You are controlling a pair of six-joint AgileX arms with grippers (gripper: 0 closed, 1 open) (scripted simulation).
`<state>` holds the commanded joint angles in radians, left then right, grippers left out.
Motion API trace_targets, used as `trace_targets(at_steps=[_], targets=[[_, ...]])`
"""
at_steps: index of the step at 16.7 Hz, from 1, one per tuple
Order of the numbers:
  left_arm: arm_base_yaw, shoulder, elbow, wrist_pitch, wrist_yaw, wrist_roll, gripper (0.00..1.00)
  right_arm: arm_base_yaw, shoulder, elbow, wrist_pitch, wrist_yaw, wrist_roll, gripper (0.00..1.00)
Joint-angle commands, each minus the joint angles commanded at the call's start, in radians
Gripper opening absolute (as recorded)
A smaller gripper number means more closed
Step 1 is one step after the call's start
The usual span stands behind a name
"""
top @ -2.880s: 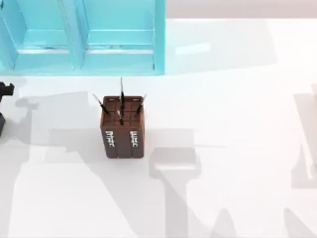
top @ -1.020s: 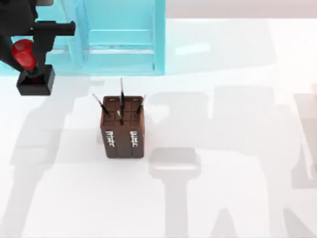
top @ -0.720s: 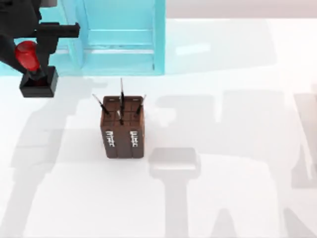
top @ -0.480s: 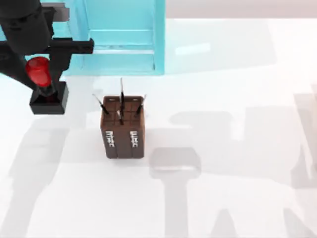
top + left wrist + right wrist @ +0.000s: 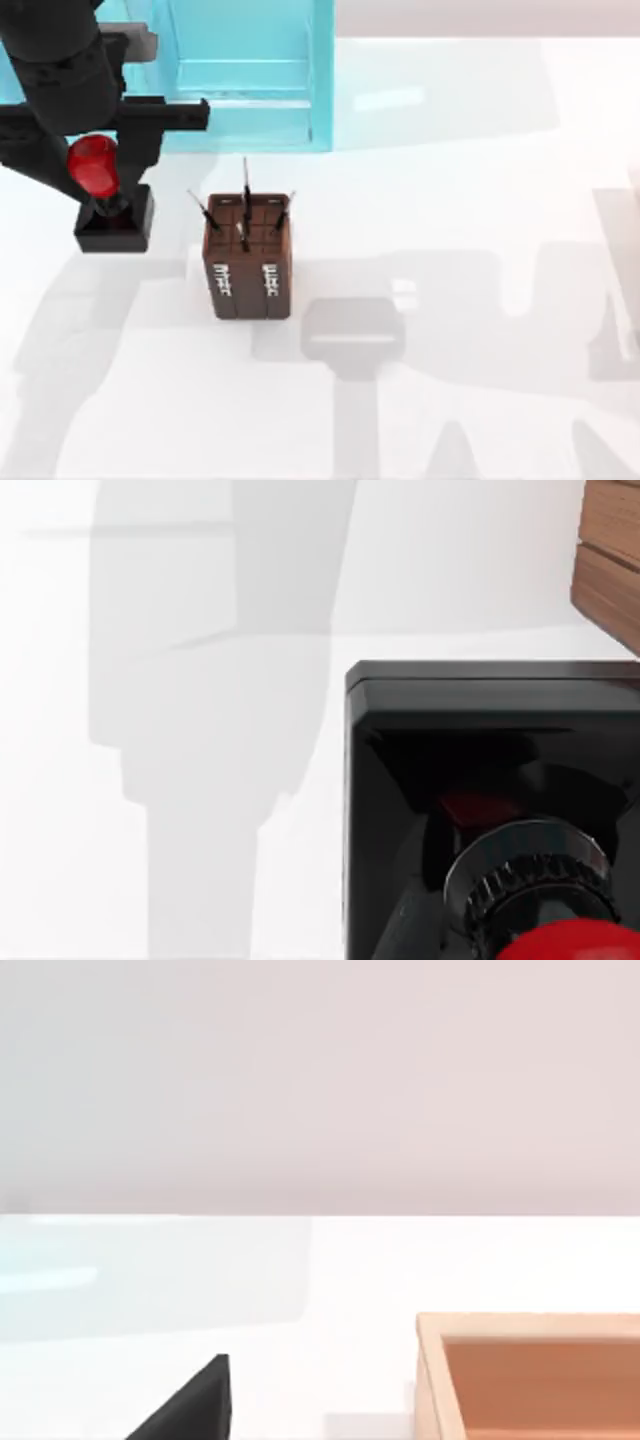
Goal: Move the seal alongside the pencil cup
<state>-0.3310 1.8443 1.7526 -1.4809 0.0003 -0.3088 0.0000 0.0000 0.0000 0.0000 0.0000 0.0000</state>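
the left gripper (image 5: pixel 97 165) grips the seal (image 5: pixel 112 205) by its red knob, base hanging down, just left of the pencil cup (image 5: pixel 247 262), seemingly so it can land flat beside it.

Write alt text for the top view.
The left gripper holds the seal by its red knob, just left of the brown pencil cup on the white table. A turquoise cabinet stands behind.

glossy red seal (image 5: pixel 97 168) knob (black base), wood-grained pencil cup (image 5: pixel 247 268)
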Motion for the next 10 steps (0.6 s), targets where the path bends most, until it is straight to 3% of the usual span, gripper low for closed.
trace_targets(at_steps=[10], targets=[[-0.004, -0.011, -0.071, 0.064, 0.000, -0.002, 0.00, 0.000, 0.000, 0.000, 0.000, 0.000, 0.000, 1.00]])
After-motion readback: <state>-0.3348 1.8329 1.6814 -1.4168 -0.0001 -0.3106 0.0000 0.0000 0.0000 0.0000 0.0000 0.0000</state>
